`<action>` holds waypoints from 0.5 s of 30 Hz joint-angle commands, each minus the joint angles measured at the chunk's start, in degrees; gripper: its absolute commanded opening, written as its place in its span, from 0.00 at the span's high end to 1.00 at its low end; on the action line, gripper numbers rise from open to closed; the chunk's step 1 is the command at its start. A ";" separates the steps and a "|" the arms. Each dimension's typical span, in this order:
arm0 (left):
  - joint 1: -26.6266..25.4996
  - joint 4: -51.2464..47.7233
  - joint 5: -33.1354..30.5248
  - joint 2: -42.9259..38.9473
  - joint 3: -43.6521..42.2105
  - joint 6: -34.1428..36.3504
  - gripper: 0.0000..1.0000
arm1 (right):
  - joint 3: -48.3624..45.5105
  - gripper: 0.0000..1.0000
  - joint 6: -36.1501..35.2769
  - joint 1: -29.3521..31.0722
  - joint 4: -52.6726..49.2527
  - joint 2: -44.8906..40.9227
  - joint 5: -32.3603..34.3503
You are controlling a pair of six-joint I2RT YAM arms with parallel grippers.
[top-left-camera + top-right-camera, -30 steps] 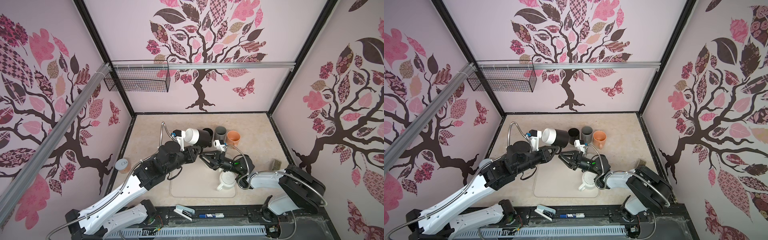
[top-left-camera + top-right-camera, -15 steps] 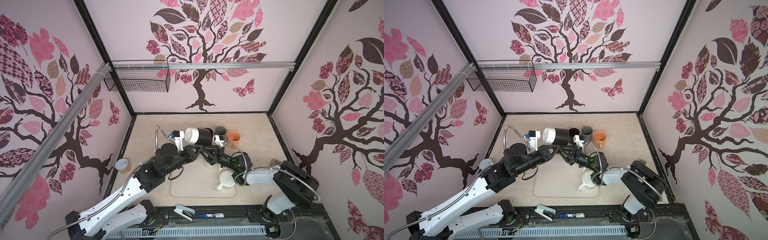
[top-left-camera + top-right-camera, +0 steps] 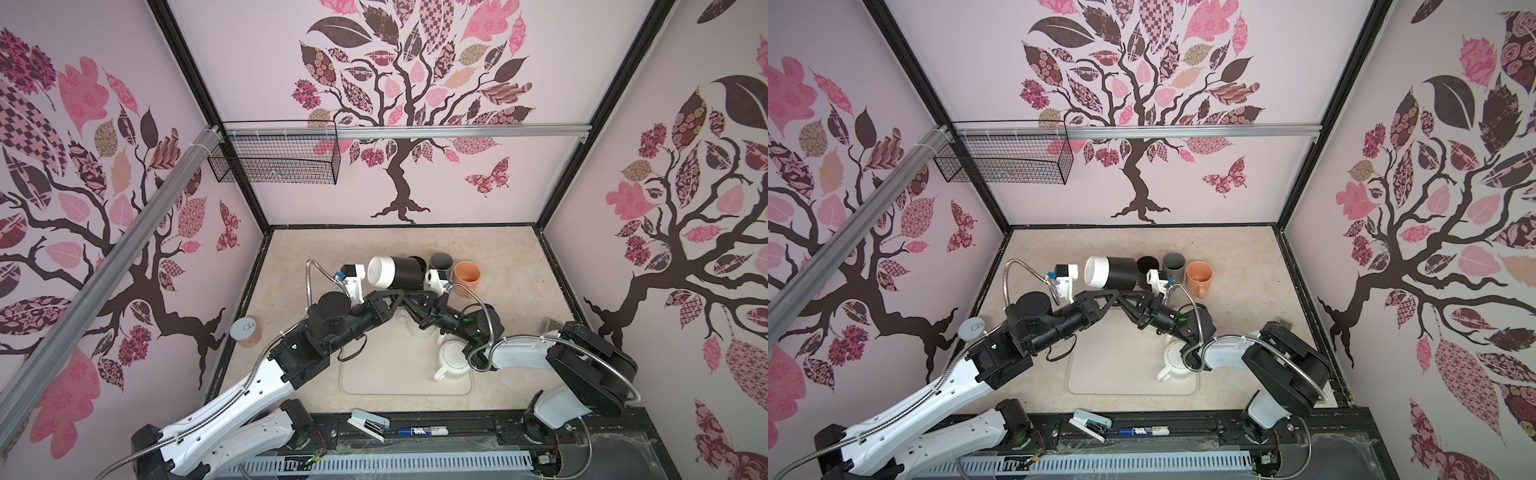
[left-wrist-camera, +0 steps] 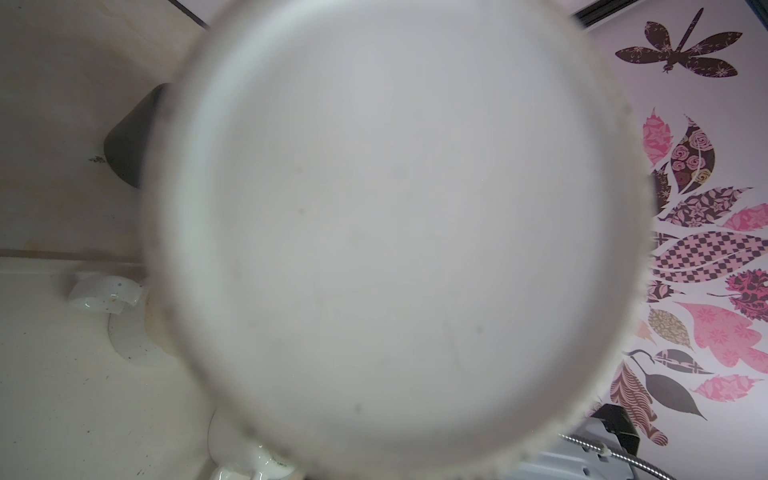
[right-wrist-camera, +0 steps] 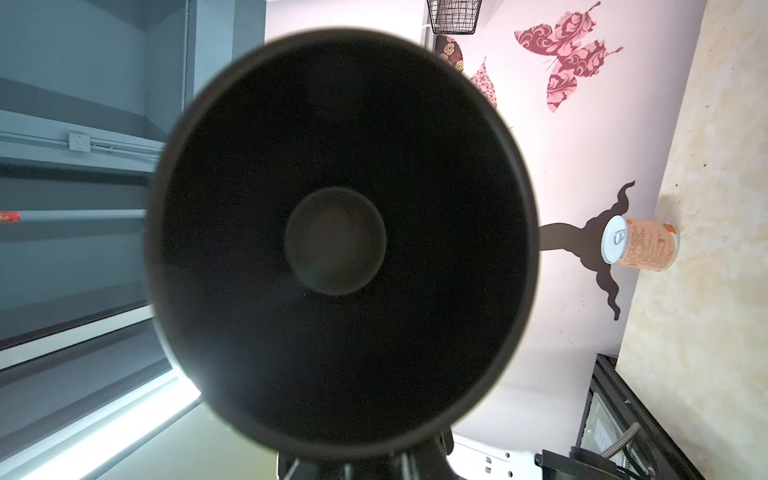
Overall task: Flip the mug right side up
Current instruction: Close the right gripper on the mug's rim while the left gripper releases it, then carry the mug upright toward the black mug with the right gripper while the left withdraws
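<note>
I hold the black mug [image 3: 399, 272] in the air, a little below the middle of both top views. It lies on its side: the white bottom points to the left of the frame and the open mouth to the right.

My left gripper [image 3: 397, 296] comes in from the lower left and my right gripper [image 3: 413, 298] from the right. Their tips meet just under the mug, near the centre of the frame. Both are closed narrow on the mug's lower side. The exact part that they pinch is hidden by the mug's body, so I cannot tell if it is the handle or the wall.

In the left wrist view the white bottom of the mug [image 4: 395, 232] fills almost the whole picture and is blurred. In the right wrist view I look straight into its dark inside [image 5: 340, 241], and my own dark fingers [image 5: 361, 463] touch the rim at the lower edge of the frame.

On the table [image 3: 511, 266], right of the mug in a top view, stand a grey cup [image 3: 441, 262] and an orange mug [image 3: 466, 276], both with the mouth up. Below the centre, a white mug [image 3: 454, 359] stands on the pale mat [image 3: 374, 374]. A can [image 3: 246, 331] stands at the left edge of the table, well apart from the mugs. A stapler [image 3: 368, 423] and a marker [image 3: 422, 431] lie on the black rail at the bottom.
</note>
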 commanded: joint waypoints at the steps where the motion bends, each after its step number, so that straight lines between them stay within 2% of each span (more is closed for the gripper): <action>1: -0.60 1.53 -0.14 -2.64 -2.56 0.40 1.00 | 0.82 1.00 2.41 -2.13 7.72 -0.64 4.06; 2: -0.60 0.42 -1.04 -3.22 -2.80 0.45 1.00 | 0.49 1.00 1.84 -2.36 6.76 -1.23 3.71; 4: -0.60 -1.25 -3.18 -4.14 -3.12 1.23 0.69 | -0.02 1.00 -0.27 -2.66 4.28 -2.95 3.33; 6: -0.60 -4.17 -5.31 -5.07 -2.32 3.11 0.33 | 0.05 1.00 -3.41 -2.80 -1.56 -5.43 2.05; 7: -0.60 -5.16 -6.05 -5.47 -1.83 4.10 0.22 | 0.08 1.00 -4.90 -2.84 -4.02 -6.68 1.82; 9: -0.60 -7.87 -8.16 -6.39 -0.62 5.99 0.09 | 0.13 1.00 -8.00 -2.89 -9.59 -9.37 1.59; 11: -0.60 -10.10 -10.33 -7.43 -0.04 7.18 0.03 | 0.08 1.00 -10.67 -3.15 -13.72 -11.48 1.18; 15: -0.60 -15.89 -15.16 -10.07 0.25 10.83 0.03 | 0.13 1.00 -14.29 -5.11 -22.41 -15.76 -0.92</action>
